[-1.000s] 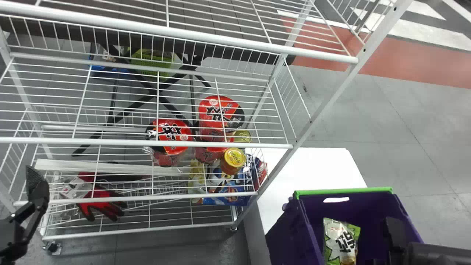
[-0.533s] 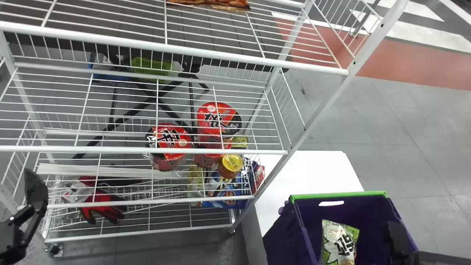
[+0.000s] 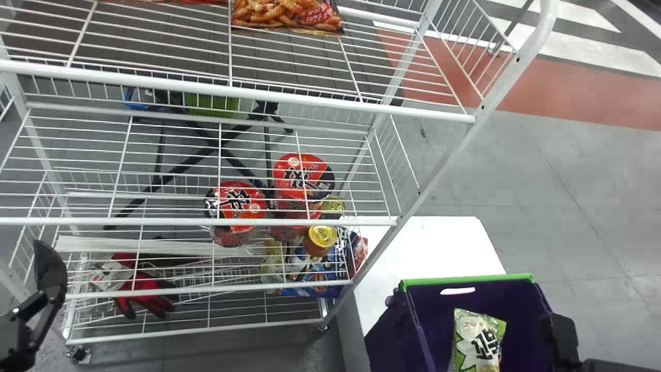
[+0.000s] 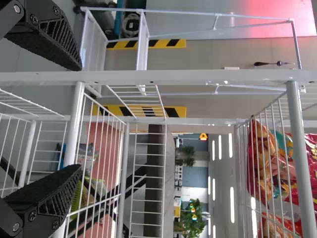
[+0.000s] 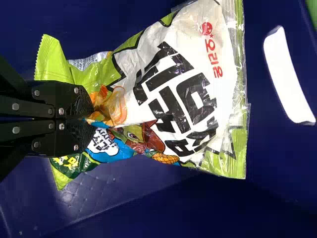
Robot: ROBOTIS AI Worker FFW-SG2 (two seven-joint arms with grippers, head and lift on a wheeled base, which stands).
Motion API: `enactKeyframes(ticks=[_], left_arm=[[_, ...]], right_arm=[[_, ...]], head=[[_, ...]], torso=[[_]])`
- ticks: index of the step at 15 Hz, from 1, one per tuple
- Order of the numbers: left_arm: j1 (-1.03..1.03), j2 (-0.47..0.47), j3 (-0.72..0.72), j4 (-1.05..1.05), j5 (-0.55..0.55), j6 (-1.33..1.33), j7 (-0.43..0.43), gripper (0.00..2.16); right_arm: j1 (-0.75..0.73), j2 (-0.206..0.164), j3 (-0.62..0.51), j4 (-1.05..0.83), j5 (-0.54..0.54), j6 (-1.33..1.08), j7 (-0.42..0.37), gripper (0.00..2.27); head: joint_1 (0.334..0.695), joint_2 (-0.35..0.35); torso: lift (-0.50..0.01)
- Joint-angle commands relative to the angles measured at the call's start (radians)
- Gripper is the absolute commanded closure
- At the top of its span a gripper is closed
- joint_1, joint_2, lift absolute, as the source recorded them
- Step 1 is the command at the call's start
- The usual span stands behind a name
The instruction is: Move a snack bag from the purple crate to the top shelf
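And here we are at the purple crate point(image 3: 379, 338), green along its far rim, with our snack bag point(image 3: 477, 338) right there inside it! Our right gripper point(image 3: 564, 336) is in at the crate's right side, and the right wrist view gives us the close-up: fingers pinched together on the bag, the white front with its bold black lettering spreading out past their tips. Whether the bag touches the crate's bottom, we can't tell.

Over on the far left, our left gripper point(image 3: 50, 268) hangs in front of the white wire rack point(image 3: 232, 88), its two fingers spread well apart with nothing between them.

Up on the highest shelf we see from the head, a packet of orange, curly snacks point(image 3: 286, 13) lies near the back. Lower down we've got red-lidded noodle bowls point(image 3: 237, 199), with a yellow-lidded jar point(image 3: 321, 236) just beside them, and red and black gloves point(image 3: 147, 297) further left, lower still. Between rack and crate, we can see a white surface point(image 3: 434, 243) reaching away behind the crate.
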Motion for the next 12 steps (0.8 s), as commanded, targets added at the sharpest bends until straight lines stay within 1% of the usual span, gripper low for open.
enactKeyframes(ticks=[1, 12], left_arm=[[0.003, 0.001, 0.001, -0.002, -0.004, 0.002, 0.005, 0.12], [0.02, 0.004, -0.001, -0.018, -0.018, 0.002, 0.005, 0.12]], right_arm=[[0.006, 0.003, -0.001, -0.008, 0.0, -0.002, 0.001, 1.9], [0.024, 0.008, -0.016, -0.031, 0.0, 0.008, 0.013, 1.9]], head=[[0.695, -0.35], [0.695, -0.35]], torso=[[-0.268], [-0.224]])
